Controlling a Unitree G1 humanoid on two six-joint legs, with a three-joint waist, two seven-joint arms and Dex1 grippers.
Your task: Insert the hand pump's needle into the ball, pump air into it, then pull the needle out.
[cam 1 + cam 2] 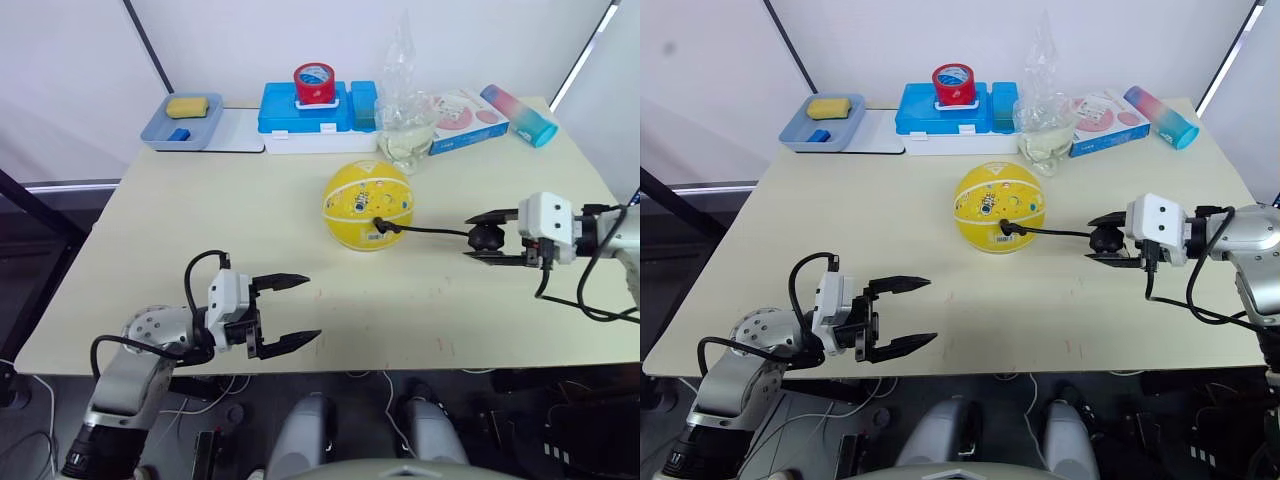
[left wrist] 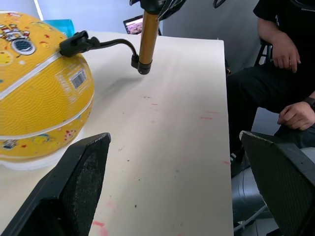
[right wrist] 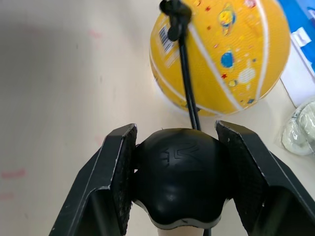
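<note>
The yellow ball [image 1: 367, 205] sits round in the middle of the table on a low white ring [image 2: 34, 162]. A small black fitting [image 1: 381, 225] lies against its right side; the needle itself is hidden. From the fitting the thin black hose [image 1: 430, 231] runs right to the hand pump. My right gripper [image 1: 487, 240] is shut on the hand pump's black end [image 3: 179, 182], to the right of the ball. The gold barrel [image 2: 147, 34] stands upright over the table. My left gripper [image 1: 290, 312] is open near the front left edge, empty, well short of the ball.
Along the back edge stand a blue tray with a sponge [image 1: 185, 120], a blue box [image 1: 300, 118] with a red tape roll [image 1: 314, 84], a clear plastic bag [image 1: 405, 120], a pink box [image 1: 465, 115] and a bottle [image 1: 518, 114]. A person [image 2: 280, 59] sits beyond the table's front edge, toward the right.
</note>
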